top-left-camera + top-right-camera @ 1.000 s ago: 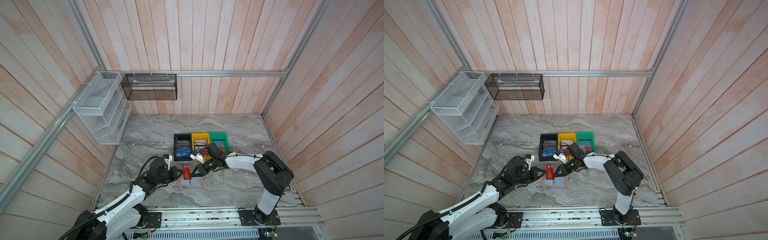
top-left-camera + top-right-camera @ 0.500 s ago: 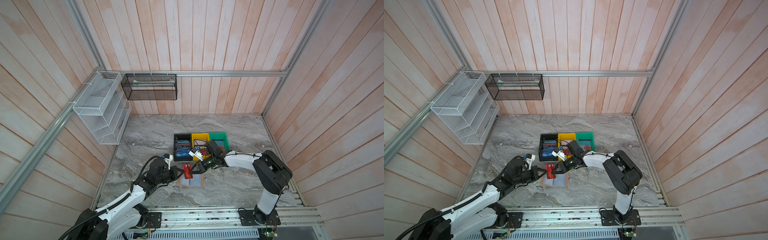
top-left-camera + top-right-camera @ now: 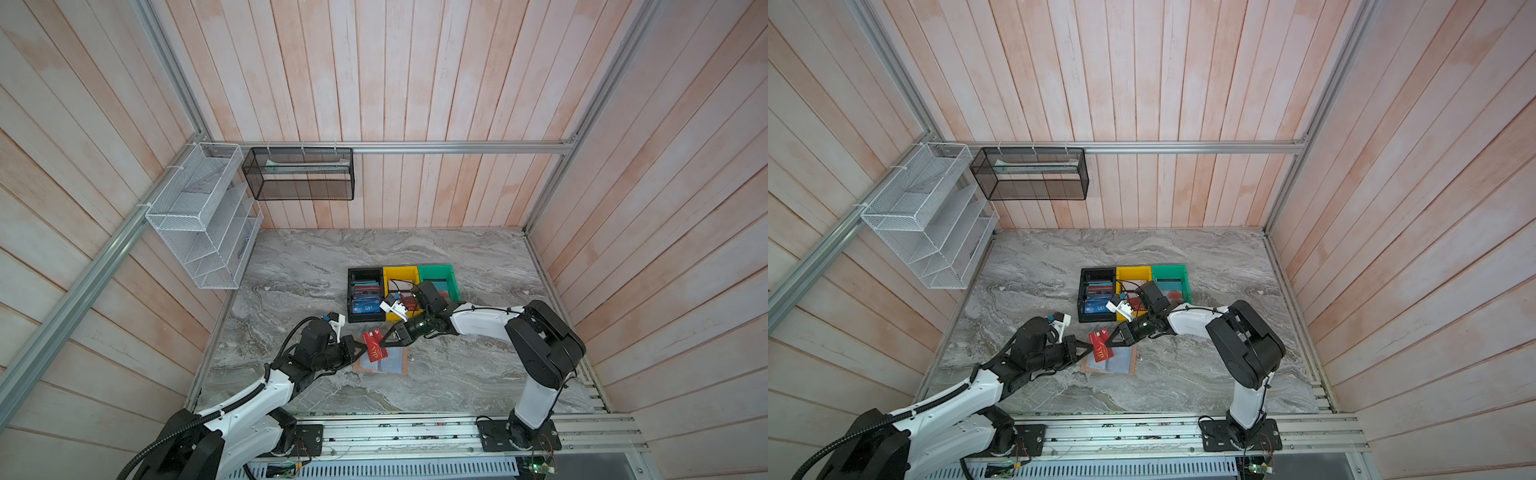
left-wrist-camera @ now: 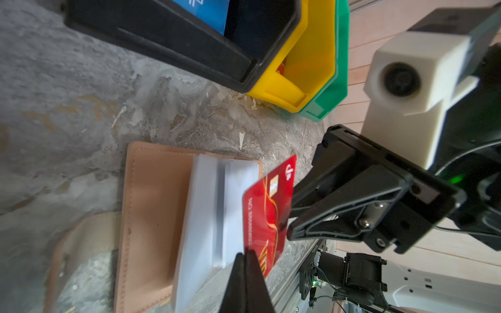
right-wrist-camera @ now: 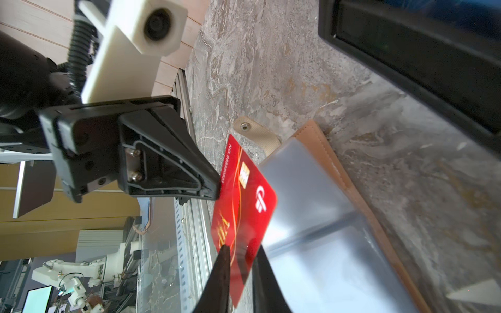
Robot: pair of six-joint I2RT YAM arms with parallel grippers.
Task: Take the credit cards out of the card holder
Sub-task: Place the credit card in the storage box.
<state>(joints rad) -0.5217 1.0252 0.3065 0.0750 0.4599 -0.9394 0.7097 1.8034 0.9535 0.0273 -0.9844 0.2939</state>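
The tan card holder (image 3: 392, 362) (image 3: 1121, 362) lies open on the marble table, its pale clear sleeves (image 4: 206, 211) (image 5: 320, 222) facing up. One of the credit cards, red and lettered "VIP" (image 3: 375, 350) (image 3: 1100, 349) (image 4: 268, 214) (image 5: 244, 200), hangs tilted just above the holder's left part. My left gripper (image 3: 364, 347) (image 3: 1087, 347) (image 4: 248, 256) is shut on one edge of it. My right gripper (image 3: 385, 342) (image 3: 1107, 344) (image 5: 240, 250) reaches in from the right. Its two fingers stand narrowly apart around the card's opposite edge, with a gap still showing.
Black (image 3: 350, 293), yellow (image 3: 400, 272) and green (image 3: 436, 269) bins stand in a row just behind the grippers, and the black one holds several cards. A white wire rack (image 3: 199, 216) and a black mesh basket (image 3: 299, 174) hang on the walls.
My right gripper has barely moved beside the red card and its jaws have narrowed around the card's edge. The left gripper keeps the card in nearly the same place.
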